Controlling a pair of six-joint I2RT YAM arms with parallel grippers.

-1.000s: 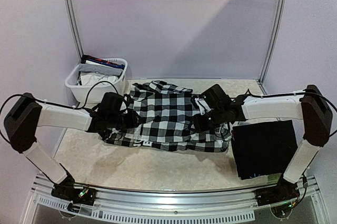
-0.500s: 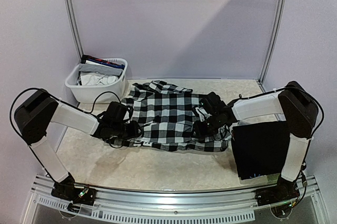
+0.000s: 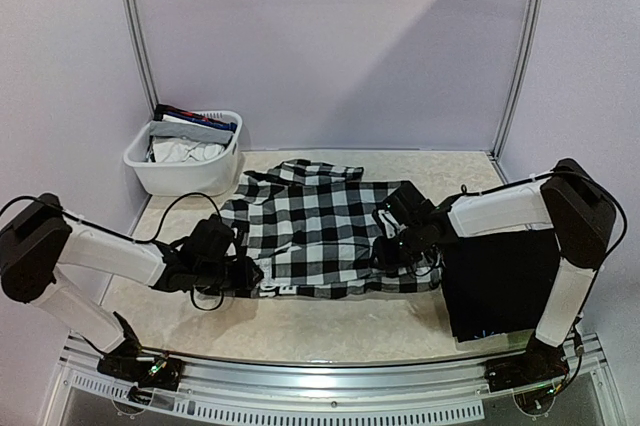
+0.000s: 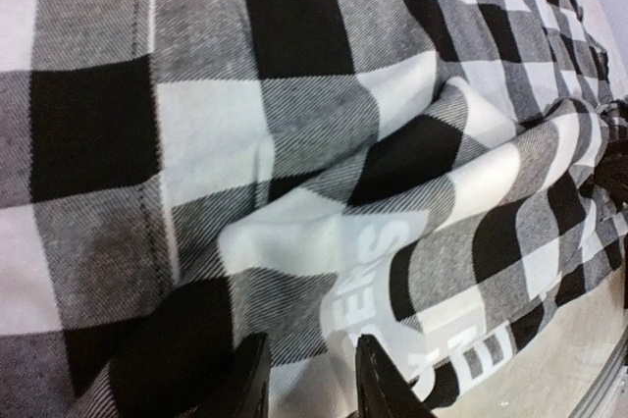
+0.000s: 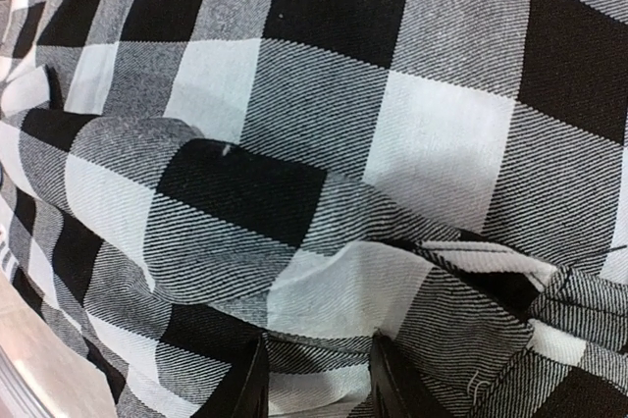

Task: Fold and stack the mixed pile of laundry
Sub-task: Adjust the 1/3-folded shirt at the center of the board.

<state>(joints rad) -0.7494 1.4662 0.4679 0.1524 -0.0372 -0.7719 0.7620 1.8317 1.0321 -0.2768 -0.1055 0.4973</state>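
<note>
**A:** Shirt [image 3: 320, 231], the checked one, lies spread on the worktop [image 3: 330, 331], to the right of the white basket [image 3: 185, 171] and nearer the arm bases than the basket is.

**B:** Any hold on it yet?

**A:** The left fingers [image 4: 251, 384] stand apart over a fold at the edge on the basket's side. The right fingers [image 5: 391, 379] stand apart over a fold at the edge away from the basket. Both pairs show a narrow gap with cloth under it, not held.

**B:** What could go wrong?

**A:** I suspect each pinch will take only the top layer. A lift would then peel that layer off and leave the rest bunched. An uneven pull from the two arms would skew the fold. The edge away from the basket also sits just beside a folded black cloth [image 3: 500, 281], and a drag that way could rumple it.

**B:** Which way does it lie?

**A:** Its long axis runs across, from the basket's side outward. A rumpled end, possibly the collar, points toward the back wall. I cannot tell for certain.
</note>
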